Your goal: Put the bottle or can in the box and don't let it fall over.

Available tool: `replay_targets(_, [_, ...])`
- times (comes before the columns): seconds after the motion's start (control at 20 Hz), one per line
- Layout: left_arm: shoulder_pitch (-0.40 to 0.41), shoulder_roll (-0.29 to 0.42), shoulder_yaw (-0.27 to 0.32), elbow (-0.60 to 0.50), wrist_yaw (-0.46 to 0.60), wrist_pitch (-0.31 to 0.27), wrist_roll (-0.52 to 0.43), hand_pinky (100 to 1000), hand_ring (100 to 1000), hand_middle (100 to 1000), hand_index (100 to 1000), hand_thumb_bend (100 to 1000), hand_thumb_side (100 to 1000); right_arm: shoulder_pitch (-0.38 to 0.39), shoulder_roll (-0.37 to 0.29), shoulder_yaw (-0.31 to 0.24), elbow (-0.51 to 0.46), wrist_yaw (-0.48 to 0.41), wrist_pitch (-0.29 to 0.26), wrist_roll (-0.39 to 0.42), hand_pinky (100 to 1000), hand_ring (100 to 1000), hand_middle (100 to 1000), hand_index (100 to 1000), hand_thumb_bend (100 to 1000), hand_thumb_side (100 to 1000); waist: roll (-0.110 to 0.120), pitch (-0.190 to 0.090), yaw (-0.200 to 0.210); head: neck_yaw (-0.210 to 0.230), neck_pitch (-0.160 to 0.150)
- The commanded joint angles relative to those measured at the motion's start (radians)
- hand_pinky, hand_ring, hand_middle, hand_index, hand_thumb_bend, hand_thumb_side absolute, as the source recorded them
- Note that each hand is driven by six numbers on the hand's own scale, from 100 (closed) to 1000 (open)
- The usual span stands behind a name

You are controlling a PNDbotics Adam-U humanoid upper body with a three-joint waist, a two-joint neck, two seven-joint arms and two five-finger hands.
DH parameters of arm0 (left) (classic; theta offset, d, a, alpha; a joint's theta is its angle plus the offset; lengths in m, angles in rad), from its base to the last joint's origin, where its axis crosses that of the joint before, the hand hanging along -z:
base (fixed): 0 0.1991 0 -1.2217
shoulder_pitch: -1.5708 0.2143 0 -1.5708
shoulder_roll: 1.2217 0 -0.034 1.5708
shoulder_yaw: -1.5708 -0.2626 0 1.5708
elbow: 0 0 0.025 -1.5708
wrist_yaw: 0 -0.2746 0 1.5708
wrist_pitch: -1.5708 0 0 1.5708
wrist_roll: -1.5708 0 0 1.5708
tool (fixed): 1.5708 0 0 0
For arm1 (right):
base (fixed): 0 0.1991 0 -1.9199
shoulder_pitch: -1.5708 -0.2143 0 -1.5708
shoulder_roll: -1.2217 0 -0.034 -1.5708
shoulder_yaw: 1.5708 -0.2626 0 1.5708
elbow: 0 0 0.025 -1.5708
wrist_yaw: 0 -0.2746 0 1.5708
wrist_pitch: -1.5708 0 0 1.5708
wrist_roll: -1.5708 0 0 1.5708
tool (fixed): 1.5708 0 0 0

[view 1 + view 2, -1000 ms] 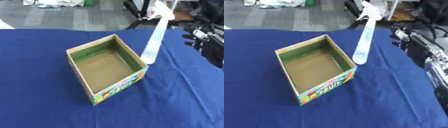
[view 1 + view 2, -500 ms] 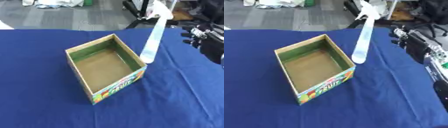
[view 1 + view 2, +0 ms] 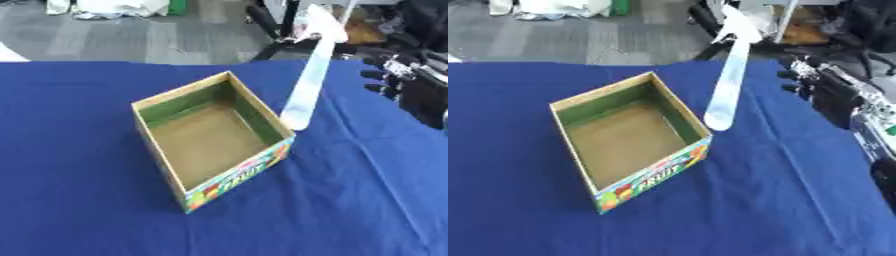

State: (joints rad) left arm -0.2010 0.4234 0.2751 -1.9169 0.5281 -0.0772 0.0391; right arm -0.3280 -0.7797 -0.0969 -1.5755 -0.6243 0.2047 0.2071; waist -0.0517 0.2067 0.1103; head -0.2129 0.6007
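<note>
Across the whole lower view lay a blue-clothed table, w/ gray floor and dark chairs beyond its far edge. Largest thing on it was the open cardboard box, roughly mid-table, turned corner-on to the robot; inside walls green, bare brown bottom, bright fruit print along its near-right outer face. Nothing inside it.

Right of the box, well apart from it and close to the table's right edge, was the robot's right arm, black w/ silver parts. Its right hand showed at the arm's far end, level w/ the box's far corner, dark fingers spread and pointing left toward the box, holding nothing.

Between box and hand stood a long pale slanted spray bottle, its rounded lower end just beside the box's right wall, rising up and away to its white spray head above the table's far edge. It touched neither the hand nor, as far as visible, the box.

No other bottle or can could be made out anywhere on the cloth near the box or hand. Left hand didn't show in either view.
</note>
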Motion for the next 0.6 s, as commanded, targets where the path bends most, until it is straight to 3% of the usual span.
replay_targets(0.05, [-0.011, 0.035, 0.006, -0.016, 0.000, -0.004, -0.001, 928, 1000, 1000, 812, 374, 653, -0.024, -0.046, -0.005, 0.015, -0.019, -0.022, 0.025, 1000, 1000, 1000, 1000, 100, 518, 0.004, -0.008, 0.000, -0.002, -0.022])
replay_targets(0.3, [-0.012, 0.034, 0.005, -0.013, 0.001, -0.007, -0.003, 927, 1000, 1000, 811, 370, 654, -0.058, -0.050, -0.004, 0.064, 0.055, -0.097, 0.019, 1000, 1000, 1000, 1000, 100, 523, 0.006, -0.003, -0.001, -0.010, -0.024])
replay_targets(0.6, [-0.016, 0.033, 0.003, -0.012, 0.004, -0.008, -0.005, 928, 1000, 1000, 811, 369, 655, -0.092, -0.043, 0.013, 0.113, 0.079, -0.111, 0.037, 1000, 1000, 1000, 1000, 100, 525, 0.008, 0.002, 0.002, -0.032, -0.020])
